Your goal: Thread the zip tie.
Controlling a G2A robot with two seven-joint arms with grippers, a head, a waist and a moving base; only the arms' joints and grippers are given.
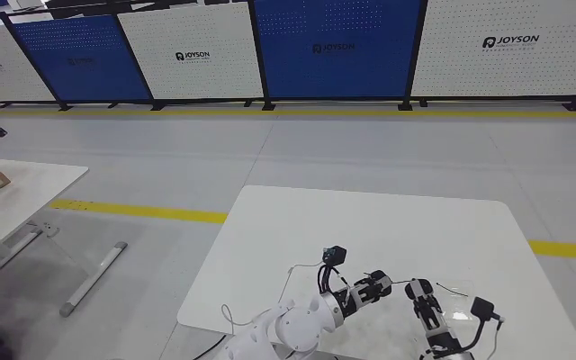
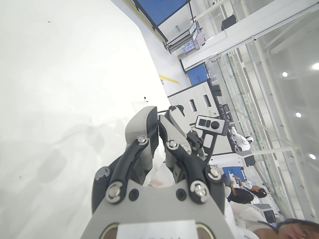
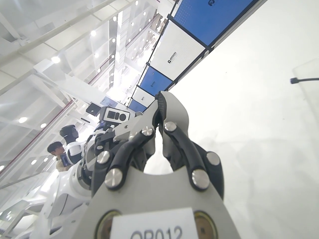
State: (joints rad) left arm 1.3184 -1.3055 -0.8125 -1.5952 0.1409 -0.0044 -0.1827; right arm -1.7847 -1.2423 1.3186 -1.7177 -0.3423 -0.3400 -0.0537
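As your left hand (image 2: 158,118) is pressed together on the zip tie (image 2: 165,111) above the tabletop's (image 1: 360,225) near edge, its strap points sideways toward your right hand (image 3: 159,101), also pressed together and just beside.

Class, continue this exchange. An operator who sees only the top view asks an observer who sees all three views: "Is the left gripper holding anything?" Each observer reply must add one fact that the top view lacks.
Observer: Yes. In the left wrist view the left gripper has its jaws shut on a thin black zip tie.
Operator: And the right gripper?
Observer: The right wrist view shows its jaws shut; whether they pinch anything, I cannot tell.
Operator: What is the dark line on the table beside it?
Observer: A second zip tie; its square head is the end nearer the right gripper.
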